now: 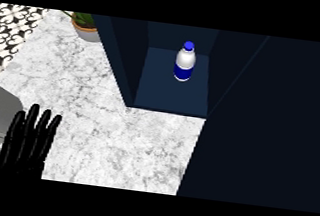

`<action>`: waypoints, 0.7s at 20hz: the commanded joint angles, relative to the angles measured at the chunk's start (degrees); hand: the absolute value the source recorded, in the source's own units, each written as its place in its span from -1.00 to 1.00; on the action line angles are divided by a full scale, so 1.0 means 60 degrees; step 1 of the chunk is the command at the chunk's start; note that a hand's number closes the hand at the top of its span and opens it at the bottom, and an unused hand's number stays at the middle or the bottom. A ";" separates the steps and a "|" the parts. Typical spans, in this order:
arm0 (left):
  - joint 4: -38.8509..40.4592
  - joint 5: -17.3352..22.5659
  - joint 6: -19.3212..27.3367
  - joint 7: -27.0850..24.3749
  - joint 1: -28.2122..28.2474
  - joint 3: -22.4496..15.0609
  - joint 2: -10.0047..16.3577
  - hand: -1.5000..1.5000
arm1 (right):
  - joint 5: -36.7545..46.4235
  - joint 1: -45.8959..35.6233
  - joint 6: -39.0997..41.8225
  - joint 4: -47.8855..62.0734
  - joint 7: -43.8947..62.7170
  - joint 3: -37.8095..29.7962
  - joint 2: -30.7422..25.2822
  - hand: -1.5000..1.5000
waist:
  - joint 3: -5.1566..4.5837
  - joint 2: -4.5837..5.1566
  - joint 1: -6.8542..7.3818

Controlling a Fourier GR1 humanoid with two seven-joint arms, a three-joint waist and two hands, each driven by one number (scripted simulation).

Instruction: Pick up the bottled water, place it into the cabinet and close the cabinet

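Left hand [29,140]: open, fingers straight and pointing up, resting at the lower left edge.
Surface [123,125]: pale marble, under the hand.
Cabinet [170,97]: dark blue, open; the broad dark panel [280,120] at right is probably its door.
Bottled water [185,63]: upright inside the cabinet, towards the back.
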 commanded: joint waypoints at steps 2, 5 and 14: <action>-0.0077 0.0246 -0.0547 -0.0232 0.0527 0.0225 0.0316 -1.00 | 0.1630 -0.1464 -0.0597 -0.0213 0.1196 0.2132 0.1127 1.00 | -0.0010 0.0031 0.0088; -0.0204 0.0374 -0.0551 -0.0225 0.0551 0.0519 0.0390 -1.00 | 0.1672 -0.2259 -0.1212 0.0183 0.1517 0.2296 0.1135 1.00 | -0.0004 0.0046 0.0054; -0.0098 0.0762 -0.1452 -0.0420 0.0943 0.0978 0.0877 -1.00 | 0.1311 -0.4097 -0.1795 0.0842 0.2136 0.2041 0.1112 1.00 | -0.0030 0.0128 0.0254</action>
